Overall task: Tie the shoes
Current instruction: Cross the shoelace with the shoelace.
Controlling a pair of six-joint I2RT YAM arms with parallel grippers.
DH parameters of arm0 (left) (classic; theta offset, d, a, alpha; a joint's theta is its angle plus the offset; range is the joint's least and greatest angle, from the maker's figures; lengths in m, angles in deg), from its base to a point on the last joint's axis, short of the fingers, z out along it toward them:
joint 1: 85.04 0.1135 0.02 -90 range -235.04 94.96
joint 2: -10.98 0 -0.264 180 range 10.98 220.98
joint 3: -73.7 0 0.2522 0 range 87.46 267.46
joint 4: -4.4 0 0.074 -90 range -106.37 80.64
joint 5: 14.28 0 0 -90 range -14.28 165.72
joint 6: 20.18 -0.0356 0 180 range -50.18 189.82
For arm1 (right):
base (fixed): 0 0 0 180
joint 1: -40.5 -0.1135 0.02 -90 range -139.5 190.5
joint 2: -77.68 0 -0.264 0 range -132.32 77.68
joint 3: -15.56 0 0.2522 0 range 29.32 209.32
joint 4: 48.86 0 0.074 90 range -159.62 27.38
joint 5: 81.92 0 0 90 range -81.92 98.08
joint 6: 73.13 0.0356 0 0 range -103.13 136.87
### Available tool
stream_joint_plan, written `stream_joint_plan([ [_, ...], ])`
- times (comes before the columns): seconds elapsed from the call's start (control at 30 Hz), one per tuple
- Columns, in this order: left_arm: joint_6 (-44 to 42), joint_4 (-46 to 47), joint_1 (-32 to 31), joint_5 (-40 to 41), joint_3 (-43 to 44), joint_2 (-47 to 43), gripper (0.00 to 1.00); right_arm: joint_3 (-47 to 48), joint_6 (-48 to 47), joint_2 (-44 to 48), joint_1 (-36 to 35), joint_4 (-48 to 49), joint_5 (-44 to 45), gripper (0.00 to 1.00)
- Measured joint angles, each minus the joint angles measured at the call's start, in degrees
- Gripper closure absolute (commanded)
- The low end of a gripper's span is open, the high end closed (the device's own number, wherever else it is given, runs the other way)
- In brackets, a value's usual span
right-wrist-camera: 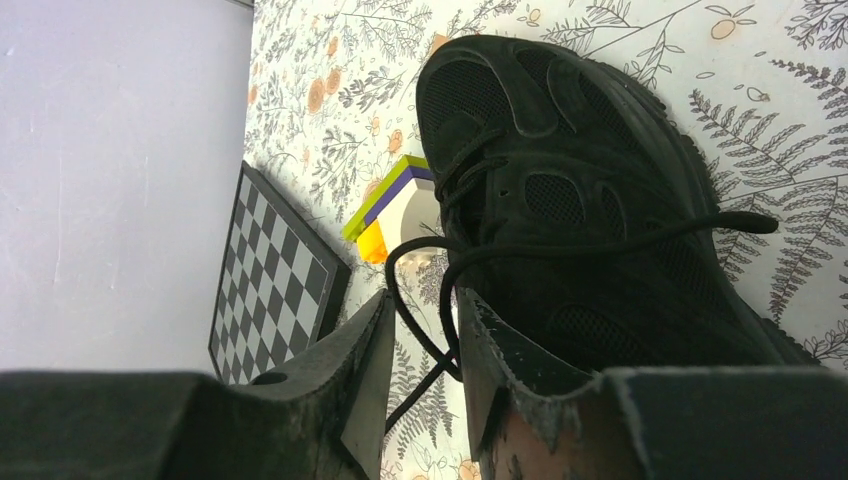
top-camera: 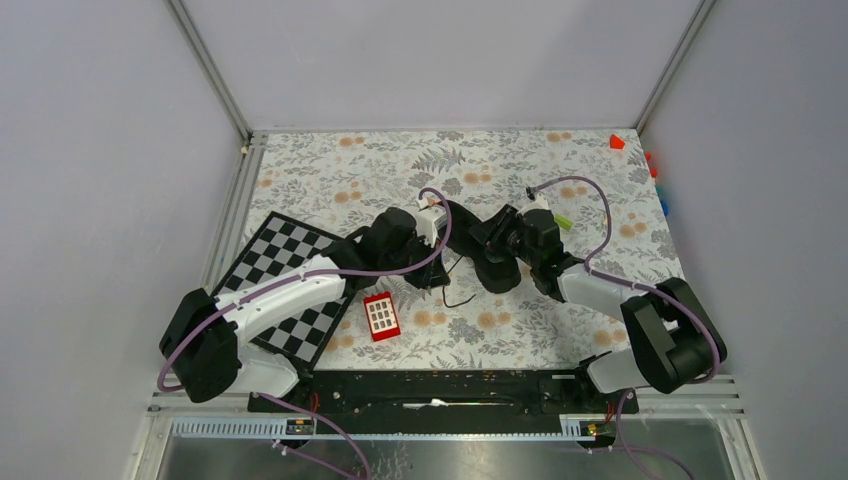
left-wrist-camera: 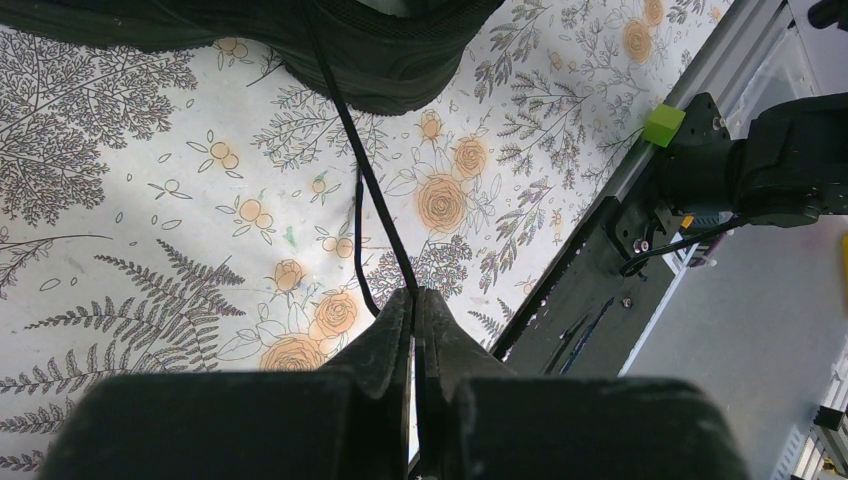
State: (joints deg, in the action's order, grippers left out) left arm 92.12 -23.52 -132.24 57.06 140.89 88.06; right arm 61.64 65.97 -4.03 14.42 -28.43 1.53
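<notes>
Closest to the left wrist lens, the left fingers (left-wrist-camera: 410, 315) were pressed shut on a thin black lace (left-wrist-camera: 372, 175). It ran taut from their tips up to the all-black low-top mesh sneaker (left-wrist-camera: 390, 50) at the top of that view, while a second, slack strand curled on the floral-print counter (left-wrist-camera: 130, 200) beside it. Seen from above, a black-and-white checkerboard (top-camera: 290, 270) lay at the left under the left arm, with a small red block with white squares on its face (top-camera: 381, 316) near its right corner. The sneaker (top-camera: 497, 265) sat mid-counter between the two wrists, largely hidden by them. Further right, the right fingers (right-wrist-camera: 375, 335) stood apart just short of the sneaker's tongue. A loop of lace (right-wrist-camera: 440, 270) passed through the gap between them, and neither pad appeared to press on it. Beyond it, a lime, purple, white and orange block (right-wrist-camera: 400, 200) rested just beside the shoe. By my reading, the step in hand was gathering both lace ends before the first crossing. The next move likely called for the right fingers to close on the strand in their gap. Both arms would then draw outward evenly, keeping tension low enough that the light shoe was not dragged or tipped.
</notes>
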Motion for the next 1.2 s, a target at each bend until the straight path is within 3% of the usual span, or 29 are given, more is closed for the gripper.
stream_joint_plan([
  [0.73, 0.0, 0.0, 0.0, 0.04, 0.0, 0.0, 1.0, 4.0, -5.38, 5.99, 0.0, -16.13, -0.2, 0.46],
  [1.2, 0.0, 0.0, 0.0, 0.04, 0.0, -0.02, 1.0, 7.87, -11.3, 8.5, 0.76, -25.86, 2.69, 0.63],
])
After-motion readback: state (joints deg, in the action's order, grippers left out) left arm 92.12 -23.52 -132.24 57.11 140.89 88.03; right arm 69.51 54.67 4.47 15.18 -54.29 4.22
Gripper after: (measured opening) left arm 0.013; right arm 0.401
